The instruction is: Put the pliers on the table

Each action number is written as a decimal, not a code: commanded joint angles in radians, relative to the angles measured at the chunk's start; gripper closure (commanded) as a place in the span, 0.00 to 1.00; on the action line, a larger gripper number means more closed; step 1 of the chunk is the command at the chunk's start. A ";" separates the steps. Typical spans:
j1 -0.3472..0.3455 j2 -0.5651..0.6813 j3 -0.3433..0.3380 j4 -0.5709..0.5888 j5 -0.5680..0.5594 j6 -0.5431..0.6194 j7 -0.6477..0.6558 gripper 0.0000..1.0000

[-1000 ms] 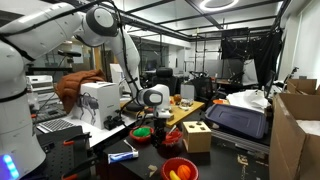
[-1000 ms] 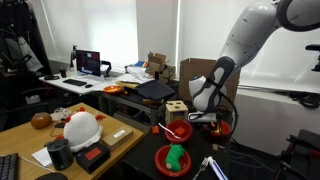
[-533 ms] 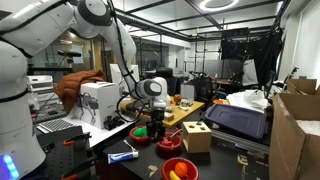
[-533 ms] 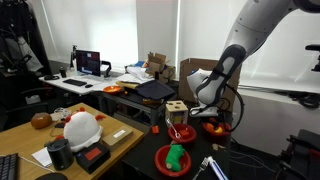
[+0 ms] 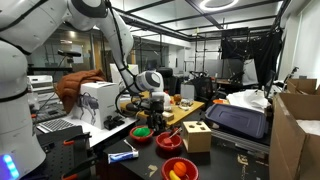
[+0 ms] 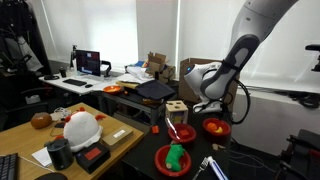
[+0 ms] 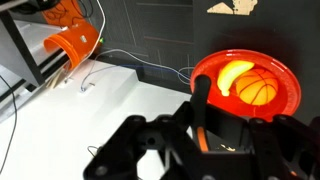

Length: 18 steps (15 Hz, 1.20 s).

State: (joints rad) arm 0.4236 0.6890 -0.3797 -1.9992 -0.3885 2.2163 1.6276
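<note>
The gripper (image 7: 204,122) is apparently holding the pliers (image 7: 200,90) above a red bowl (image 7: 287,72). Releasing now is risking dropping them inside

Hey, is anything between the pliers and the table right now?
Yes. In the wrist view the gripper holds the pliers over a red bowl with a banana and a ball in it. Bare table shows beyond the bowl.

Bowl (image 6: 215,128) beside box (image 6: 176,109) (both on table (image 6: 135,121)).
</note>
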 commanded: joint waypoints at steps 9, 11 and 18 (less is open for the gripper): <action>-0.127 -0.024 0.220 0.127 -0.293 0.184 -0.217 0.95; -0.159 0.006 0.264 0.175 -0.263 0.236 -0.334 0.95; -0.167 0.202 0.353 0.470 -0.105 0.241 -0.772 0.95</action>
State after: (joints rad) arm 0.2595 0.7969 -0.0511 -1.6736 -0.5696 2.4734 1.0189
